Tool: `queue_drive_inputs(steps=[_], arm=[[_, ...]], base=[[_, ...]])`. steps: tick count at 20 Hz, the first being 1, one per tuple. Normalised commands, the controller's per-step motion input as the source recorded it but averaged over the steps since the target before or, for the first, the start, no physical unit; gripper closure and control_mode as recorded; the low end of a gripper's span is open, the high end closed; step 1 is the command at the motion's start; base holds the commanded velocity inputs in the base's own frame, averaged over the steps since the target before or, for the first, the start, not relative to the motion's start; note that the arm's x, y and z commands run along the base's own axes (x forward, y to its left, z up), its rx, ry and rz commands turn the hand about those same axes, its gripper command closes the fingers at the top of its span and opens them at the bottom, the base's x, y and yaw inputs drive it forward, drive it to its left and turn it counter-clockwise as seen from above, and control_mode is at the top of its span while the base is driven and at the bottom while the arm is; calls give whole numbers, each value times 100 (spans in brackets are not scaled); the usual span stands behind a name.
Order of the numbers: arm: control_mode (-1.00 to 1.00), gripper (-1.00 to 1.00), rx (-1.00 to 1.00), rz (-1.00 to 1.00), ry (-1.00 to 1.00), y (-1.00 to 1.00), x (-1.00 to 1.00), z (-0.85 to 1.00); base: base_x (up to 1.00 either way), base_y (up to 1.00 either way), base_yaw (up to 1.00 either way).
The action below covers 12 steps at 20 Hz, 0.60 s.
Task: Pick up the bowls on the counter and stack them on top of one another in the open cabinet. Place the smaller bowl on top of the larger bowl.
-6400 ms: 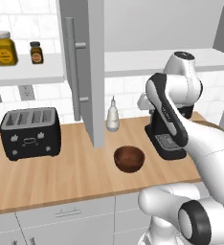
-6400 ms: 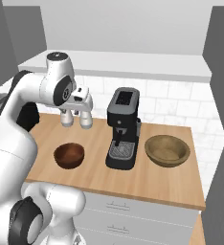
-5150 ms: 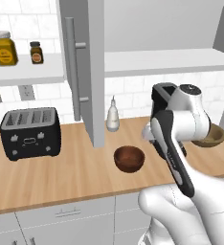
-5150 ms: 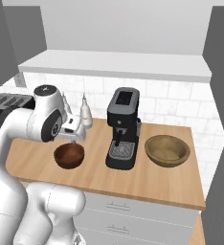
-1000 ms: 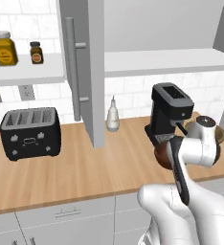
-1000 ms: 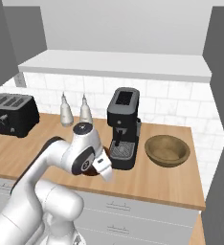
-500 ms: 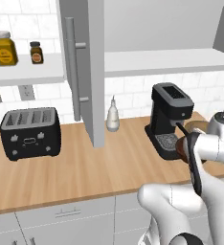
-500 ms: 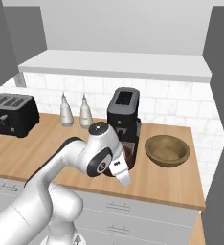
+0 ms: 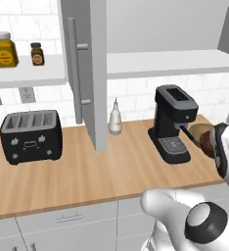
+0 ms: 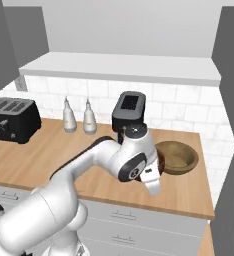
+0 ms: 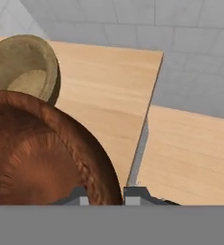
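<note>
Gripping the rim of the smaller bowl (image 11: pixel 42 153), the claw (image 11: pixel 106 194) was clamped on it above the counter (image 11: pixel 109 86), the larger bowl (image 11: pixel 25 69) just beyond.

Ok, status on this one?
Gripper shut on small bowl, off the counter. Tan bowl beside it. Coffee machine close.

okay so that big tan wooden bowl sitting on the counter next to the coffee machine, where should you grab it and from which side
Grip the larger bowl by its thick rim, one finger inside and one outside, coming straight down from above. It sits upright and open-mouthed on the counter, too wide to span whole. I'd take the rim on the side away from the coffee machine, probably the roomiest. The gripper is shut on the smaller bowl, so that goes first.
</note>
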Motion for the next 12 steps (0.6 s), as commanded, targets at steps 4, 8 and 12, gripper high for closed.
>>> queue_drive_inputs(steps=[4, 8, 12], arm=[[-100, 100, 20, -6, -9, -41, 24, 15], [-100, 100, 2, -7, -6, -2, 67, 0], [-100, 100, 0, -11, -2, -8, 75, -2]], base=[[0, 0, 0], [0, 0, 0], [0, 0, 0]])
